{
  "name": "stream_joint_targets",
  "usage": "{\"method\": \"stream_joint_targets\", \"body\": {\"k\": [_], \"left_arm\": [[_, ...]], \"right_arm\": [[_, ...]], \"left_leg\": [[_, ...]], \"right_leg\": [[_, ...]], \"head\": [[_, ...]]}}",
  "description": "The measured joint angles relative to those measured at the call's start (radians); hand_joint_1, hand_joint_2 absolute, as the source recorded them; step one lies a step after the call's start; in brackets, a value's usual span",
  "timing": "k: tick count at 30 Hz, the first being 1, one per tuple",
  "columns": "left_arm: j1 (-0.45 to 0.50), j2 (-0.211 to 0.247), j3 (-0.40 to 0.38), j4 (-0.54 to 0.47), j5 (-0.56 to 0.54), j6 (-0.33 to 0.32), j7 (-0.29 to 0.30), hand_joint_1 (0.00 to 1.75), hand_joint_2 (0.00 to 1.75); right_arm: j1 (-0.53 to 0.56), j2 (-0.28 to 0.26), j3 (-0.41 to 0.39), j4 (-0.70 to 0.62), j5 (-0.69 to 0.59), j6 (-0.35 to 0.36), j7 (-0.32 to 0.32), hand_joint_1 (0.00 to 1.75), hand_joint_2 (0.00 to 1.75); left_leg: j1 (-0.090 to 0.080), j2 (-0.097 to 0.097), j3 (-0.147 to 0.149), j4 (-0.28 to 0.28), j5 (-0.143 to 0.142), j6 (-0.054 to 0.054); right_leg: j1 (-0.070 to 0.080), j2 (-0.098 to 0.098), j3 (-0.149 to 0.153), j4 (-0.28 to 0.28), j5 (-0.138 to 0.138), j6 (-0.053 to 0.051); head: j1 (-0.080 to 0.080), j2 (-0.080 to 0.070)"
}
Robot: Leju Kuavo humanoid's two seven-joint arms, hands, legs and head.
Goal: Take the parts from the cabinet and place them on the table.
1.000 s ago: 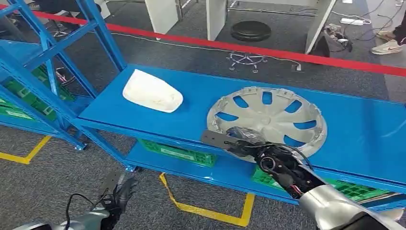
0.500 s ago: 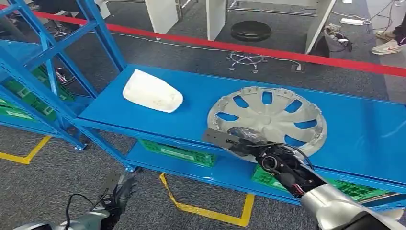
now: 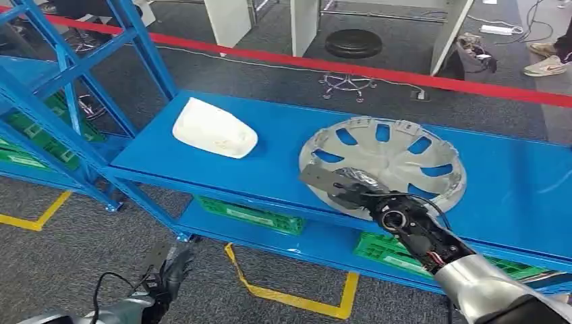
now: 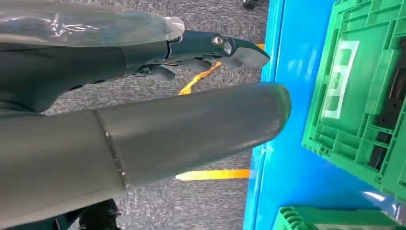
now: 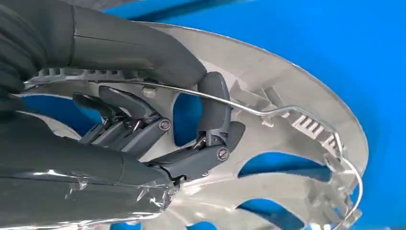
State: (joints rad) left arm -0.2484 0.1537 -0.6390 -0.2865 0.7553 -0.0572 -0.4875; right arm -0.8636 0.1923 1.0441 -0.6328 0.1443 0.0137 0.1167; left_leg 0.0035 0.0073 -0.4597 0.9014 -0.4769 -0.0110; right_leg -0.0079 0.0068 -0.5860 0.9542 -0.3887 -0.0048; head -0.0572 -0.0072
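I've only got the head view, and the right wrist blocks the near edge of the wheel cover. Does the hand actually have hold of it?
Observer: Yes. The right wrist view shows the right hand gripping the wheel cover at its rim, thumb over the edge, fingers curled against its inner face.
Operator: And the left hand, carrying anything?
Observer: No. Its wrist view shows the fingers straight and holding nothing, beside a green crate on the lower shelf.

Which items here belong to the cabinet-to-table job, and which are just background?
Part of the job:
- silver wheel cover, gripped at its near rim by the right hand
- white moulded part on the blue shelf

Just lying about:
- green crates on the lower shelf
- black stool
- red barrier tape
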Motion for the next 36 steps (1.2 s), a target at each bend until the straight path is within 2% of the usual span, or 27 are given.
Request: {"method": "stream_joint_targets", "body": {"k": [9, 17, 26, 36], "left_arm": [[0.004, 0.001, 0.0, 0.0, -0.009, 0.0, 0.005, 0.0, 0.0], [0.002, 0.001, 0.0, 0.0, -0.014, -0.003, 0.012, 0.0, 0.0], [-0.004, -0.002, 0.0, 0.0, -0.02, -0.004, 0.015, 0.0, 0.0], [-0.008, -0.003, 0.0, 0.0, -0.021, -0.004, 0.016, 0.0, 0.0]], "right_arm": [[-0.037, -0.087, -0.088, -0.155, -0.151, -0.031, 0.04, 1.75, 1.75], [-0.045, -0.139, -0.141, -0.259, -0.205, -0.047, 0.053, 1.75, 1.75], [-0.055, -0.174, -0.183, -0.337, -0.278, -0.058, 0.051, 1.75, 1.75], [-0.07, -0.189, -0.204, -0.374, -0.317, -0.06, 0.035, 1.75, 1.75]], "left_leg": [[0.0, 0.0, 0.0, 0.0, 0.0, 0.0], [0.0, 0.0, 0.0, 0.0, 0.0, 0.0], [0.0, 0.0, 0.0, 0.0, 0.0, 0.0], [0.0, 0.0, -0.001, 0.0, 0.0, 0.0]], "right_leg": [[0.0, 0.0, 0.0, 0.0, 0.0, 0.0], [0.0, 0.0, 0.0, 0.0, 0.0, 0.0], [0.0, 0.0, 0.0, 0.0, 0.0, 0.0], [0.0, 0.0, -0.001, 0.0, 0.0, 0.0]], "head": [[0.0, 0.0], [0.0, 0.0], [0.0, 0.0], [0.0, 0.0]]}}
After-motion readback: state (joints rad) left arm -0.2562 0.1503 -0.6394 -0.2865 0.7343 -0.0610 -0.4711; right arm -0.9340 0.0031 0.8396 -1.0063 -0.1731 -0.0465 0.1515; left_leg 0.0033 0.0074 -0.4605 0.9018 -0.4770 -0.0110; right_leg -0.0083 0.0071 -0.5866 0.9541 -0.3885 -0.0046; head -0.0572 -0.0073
